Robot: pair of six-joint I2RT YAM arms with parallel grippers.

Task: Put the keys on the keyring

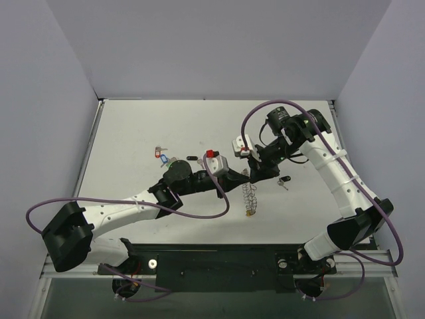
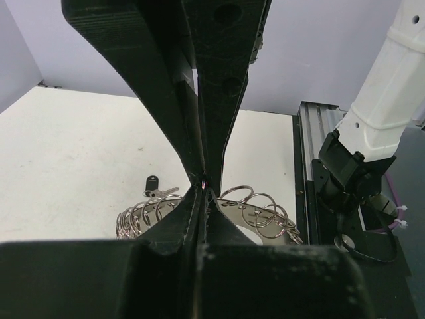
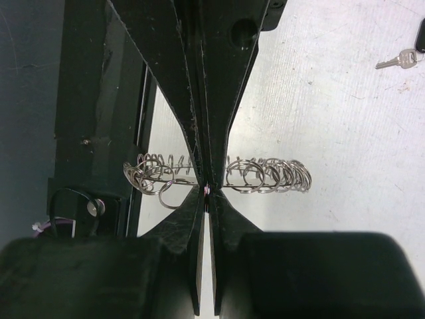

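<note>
Step in hand: getting hold of the keyring [image 1: 250, 197], mid-table, ahead of threading. The left gripper [image 2: 204, 189] and right gripper [image 3: 207, 194] meet tip to tip right over it, both pinched shut. What they nip is too small to tell, perhaps its wire. A black-tagged key [image 1: 284, 181] lies just right of it, and a blue-tagged key [image 1: 160, 153] lies toward the table's [image 1: 133, 126] left edge. The next move calls for a fine pick of one key with the ring steadied.

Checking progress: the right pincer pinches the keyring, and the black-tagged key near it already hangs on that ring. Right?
Not quite. The right pincer does pinch the keyring, but the black-tagged key lies loose on the table, apart from the ring, as the right wrist view shows.
</note>
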